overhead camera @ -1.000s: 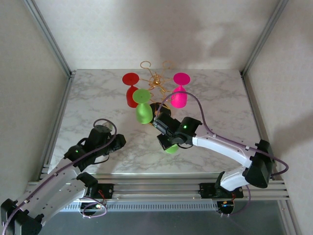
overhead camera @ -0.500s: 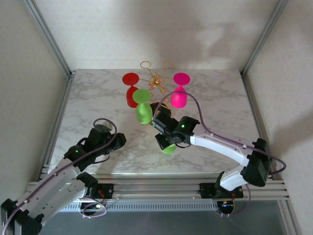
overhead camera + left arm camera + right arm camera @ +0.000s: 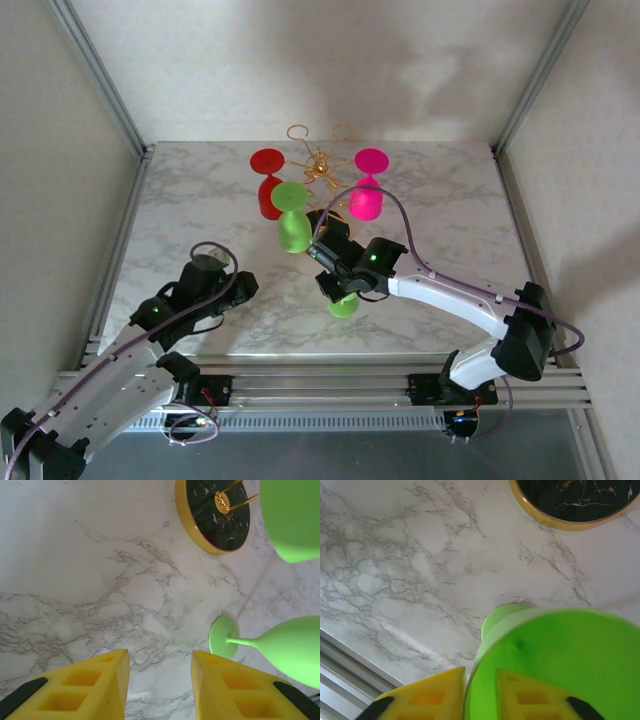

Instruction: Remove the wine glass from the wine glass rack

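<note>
On the worktop (image 3: 200,200), on the near side of the wine glass rack (image 3: 320,165), you are setting down the green wine glass (image 3: 343,305), which is already off the rack. In the left wrist view its foot is meeting the marble, though I cannot tell whether it is sitting flat. Your right hand (image 3: 480,674) is straddling the bowl's wall with its fingers (image 3: 427,695) lying close against it, and it is letting go. Your left hand (image 3: 159,656) is hanging released and empty, apart from the glass. To finish this well, you should be waiting until the foot is bearing fully on the marble, then spreading the fingers slowly and lifting straight up along the bowl, so that nothing is dragging the rim and tipping it. You should also be watching the second green glass (image 3: 292,228) hanging just behind your wrist. Compared with a second ago, the top view is showing the right hand and its glass sitting slightly further left, while the left arm, the red glass (image 3: 268,195) and the pink glass (image 3: 367,200) are staying where they were.
</note>
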